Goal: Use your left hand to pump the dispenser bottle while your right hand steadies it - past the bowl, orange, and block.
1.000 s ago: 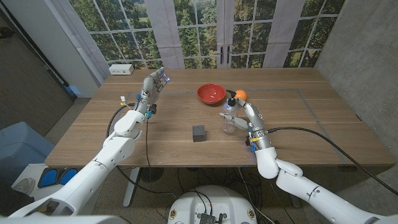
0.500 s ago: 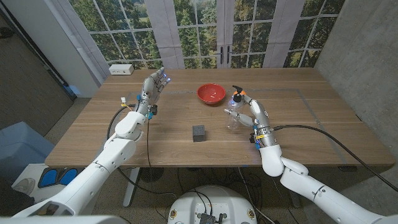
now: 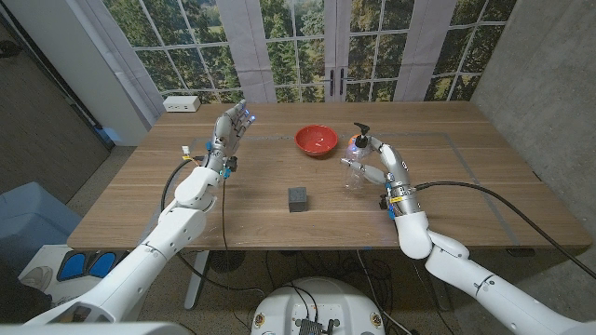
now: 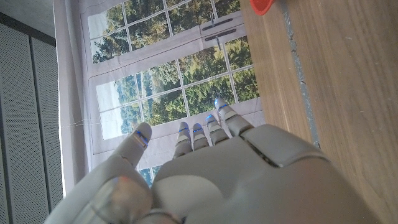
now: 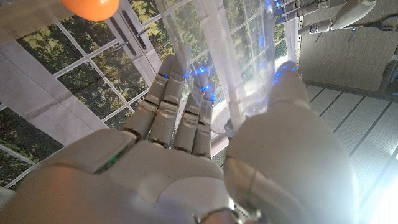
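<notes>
Right of the frame's centre in the head view, the right hand grips the clear plastic dispenser bottle with a black pump top, its fingers wrapped around the body while the pump head sticks up above them. The bottle is held above the wooden tabletop. In the right wrist view the fingers and thumb close on the transparent bottle wall, and a round orange fruit shows at the upper left edge of that frame.

The shiny red bowl sits just left of the bottle, slightly higher in the frame. The small dark grey cube block lies below the bowl, near the frame's middle and apart from both hands.

At upper left, the left hand is raised above the tabletop, holding nothing, its fingers extended and slightly apart. A small white box rests at the tabletop's far left corner.
</notes>
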Controlling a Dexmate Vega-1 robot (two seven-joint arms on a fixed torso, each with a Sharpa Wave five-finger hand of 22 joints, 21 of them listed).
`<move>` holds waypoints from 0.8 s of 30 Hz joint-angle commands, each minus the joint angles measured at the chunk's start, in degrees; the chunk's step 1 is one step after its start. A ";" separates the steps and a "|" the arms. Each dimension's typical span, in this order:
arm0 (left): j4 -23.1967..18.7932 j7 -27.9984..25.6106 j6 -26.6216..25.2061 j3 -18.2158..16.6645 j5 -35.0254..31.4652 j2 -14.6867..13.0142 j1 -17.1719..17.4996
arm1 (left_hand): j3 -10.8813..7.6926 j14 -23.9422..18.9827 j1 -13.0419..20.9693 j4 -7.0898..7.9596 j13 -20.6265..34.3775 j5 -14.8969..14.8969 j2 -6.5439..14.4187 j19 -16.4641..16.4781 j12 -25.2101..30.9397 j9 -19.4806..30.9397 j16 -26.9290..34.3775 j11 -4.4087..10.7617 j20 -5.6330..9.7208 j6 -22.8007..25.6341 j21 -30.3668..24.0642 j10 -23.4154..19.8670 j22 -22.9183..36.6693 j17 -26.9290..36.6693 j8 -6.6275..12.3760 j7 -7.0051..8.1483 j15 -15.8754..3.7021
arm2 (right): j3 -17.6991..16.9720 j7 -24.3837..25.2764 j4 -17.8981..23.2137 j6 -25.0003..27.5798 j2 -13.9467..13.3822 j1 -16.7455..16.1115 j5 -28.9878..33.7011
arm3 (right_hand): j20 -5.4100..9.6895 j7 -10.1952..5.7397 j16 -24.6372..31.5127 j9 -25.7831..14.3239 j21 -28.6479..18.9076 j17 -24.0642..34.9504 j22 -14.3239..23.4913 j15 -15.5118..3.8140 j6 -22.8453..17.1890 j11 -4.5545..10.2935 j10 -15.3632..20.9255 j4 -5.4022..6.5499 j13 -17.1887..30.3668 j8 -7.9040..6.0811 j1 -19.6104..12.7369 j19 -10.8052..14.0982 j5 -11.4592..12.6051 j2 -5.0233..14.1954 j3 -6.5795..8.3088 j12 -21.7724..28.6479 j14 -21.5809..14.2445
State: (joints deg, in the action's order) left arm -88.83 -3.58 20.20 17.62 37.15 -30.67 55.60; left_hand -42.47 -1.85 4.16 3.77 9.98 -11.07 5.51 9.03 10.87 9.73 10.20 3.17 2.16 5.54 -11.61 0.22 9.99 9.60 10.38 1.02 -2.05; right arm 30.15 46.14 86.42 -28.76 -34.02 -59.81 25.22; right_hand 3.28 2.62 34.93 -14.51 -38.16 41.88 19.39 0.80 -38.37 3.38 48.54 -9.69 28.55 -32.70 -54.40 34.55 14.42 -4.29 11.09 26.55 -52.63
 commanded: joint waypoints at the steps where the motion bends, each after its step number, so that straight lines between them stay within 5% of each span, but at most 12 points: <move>1: 0.52 -1.15 0.33 0.39 -0.22 1.22 0.07 | -0.46 -0.73 -0.64 -0.09 0.13 -0.31 3.55 0.31 0.10 0.18 0.04 0.28 1.25 0.44 0.04 -0.46 0.13 0.20 0.03 0.36 -1.88 | -1.37 -1.88 -0.44 -0.89 -0.50 0.34 -0.58 | 8.52 -11.62 -0.05 -0.30 -0.53 0.46 0.06 -14.13 -11.42 7.46 7.99 2.29 0.33 -0.50 -12.90 -0.52 0.44 12.62 1.95 -0.07 -8.81; 24: -0.23 -2.35 1.34 0.61 -1.34 1.75 0.99 | -0.60 -0.75 -0.71 -0.16 0.13 -0.30 3.53 0.29 0.10 0.19 0.02 0.13 1.19 0.50 0.08 -0.55 0.14 0.20 0.02 0.34 -1.86 | -3.00 -7.89 -5.54 -4.82 1.88 3.03 -9.34 | 8.52 -11.48 -0.65 -0.44 -1.63 1.63 -0.25 -14.11 -11.31 7.71 8.14 2.47 1.09 -0.48 -13.10 -1.17 0.71 12.74 1.54 -0.34 -9.07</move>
State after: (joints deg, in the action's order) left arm -89.23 -5.52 20.86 18.03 36.35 -29.39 56.61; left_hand -42.71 -1.85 3.78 3.53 9.98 -11.07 5.43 9.03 10.87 9.73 10.20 3.17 2.15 5.84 -11.62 0.22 9.99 9.60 10.38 1.33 -2.05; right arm 28.00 41.47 83.58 -31.90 -33.40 -58.33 20.50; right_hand 2.93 2.62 34.30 -14.78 -39.45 43.13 19.14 0.91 -38.37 3.37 48.55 -9.21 29.38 -32.85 -54.40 33.59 14.85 -4.29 10.61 26.26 -52.74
